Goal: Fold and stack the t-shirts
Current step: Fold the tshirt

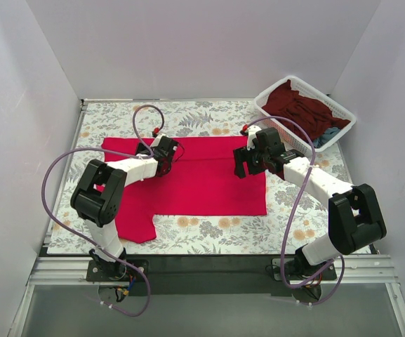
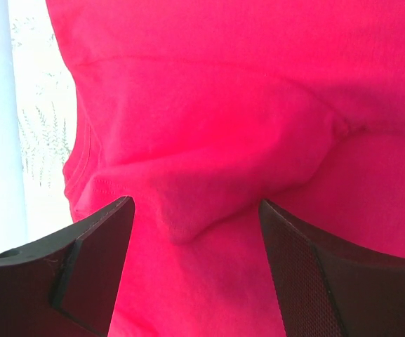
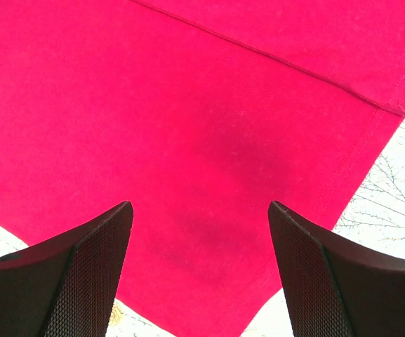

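Observation:
A bright crimson-red t-shirt [image 1: 202, 175] lies spread on the floral table, partly folded, one sleeve hanging toward the front left. My left gripper [image 1: 166, 156] is open just above its left part, near the collar; the left wrist view shows a raised wrinkle of red cloth [image 2: 209, 189] between the open fingers. My right gripper [image 1: 248, 163] is open over the shirt's right part; the right wrist view shows flat red cloth [image 3: 188, 140] and its hem corner between the fingers. A dark maroon t-shirt [image 1: 297, 105] and a teal-blue one [image 1: 328, 133] lie in the basket.
A white plastic mesh basket [image 1: 269, 105] stands at the back right corner. White walls enclose the table on three sides. The floral tablecloth [image 1: 209, 228] shows in front of the shirt.

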Robot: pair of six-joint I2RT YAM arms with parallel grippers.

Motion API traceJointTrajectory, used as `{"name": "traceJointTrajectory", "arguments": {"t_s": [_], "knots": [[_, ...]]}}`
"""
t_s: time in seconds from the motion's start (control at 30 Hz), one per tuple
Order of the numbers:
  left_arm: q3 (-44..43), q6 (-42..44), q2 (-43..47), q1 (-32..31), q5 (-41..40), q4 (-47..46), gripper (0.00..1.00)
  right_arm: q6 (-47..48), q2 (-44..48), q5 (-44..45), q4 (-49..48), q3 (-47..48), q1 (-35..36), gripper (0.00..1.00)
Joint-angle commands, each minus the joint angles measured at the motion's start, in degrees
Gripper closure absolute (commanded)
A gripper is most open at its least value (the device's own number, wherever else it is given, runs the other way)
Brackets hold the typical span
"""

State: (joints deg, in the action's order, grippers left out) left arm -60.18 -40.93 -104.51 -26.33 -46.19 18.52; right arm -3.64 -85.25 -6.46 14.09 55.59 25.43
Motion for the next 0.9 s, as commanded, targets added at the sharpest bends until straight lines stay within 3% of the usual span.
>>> {"name": "traceJointTrajectory", "arguments": {"t_s": [0.0,0.27,0.57,0.87], "knots": [[1.9,0.2,3.8,-0.4,-0.6,0.6,0.30,0.9,1.0,-0.9,-0.7,0.0,0.1,0.16],[3.2,-0.6,1.2,-0.1,-4.7,-1.5,0.32,1.6,1.2,-1.5,-0.6,-0.2,0.1,0.15],[1.3,0.8,0.7,4.3,-6.3,-2.8,0.33,2.1,0.7,-2.2,-0.6,0.2,0.1,0.15],[-6.6,4.7,-0.8,7.4,-3.2,-4.5,0.34,2.7,-0.6,-2.5,-0.4,1.8,0.1,0.15]]}}
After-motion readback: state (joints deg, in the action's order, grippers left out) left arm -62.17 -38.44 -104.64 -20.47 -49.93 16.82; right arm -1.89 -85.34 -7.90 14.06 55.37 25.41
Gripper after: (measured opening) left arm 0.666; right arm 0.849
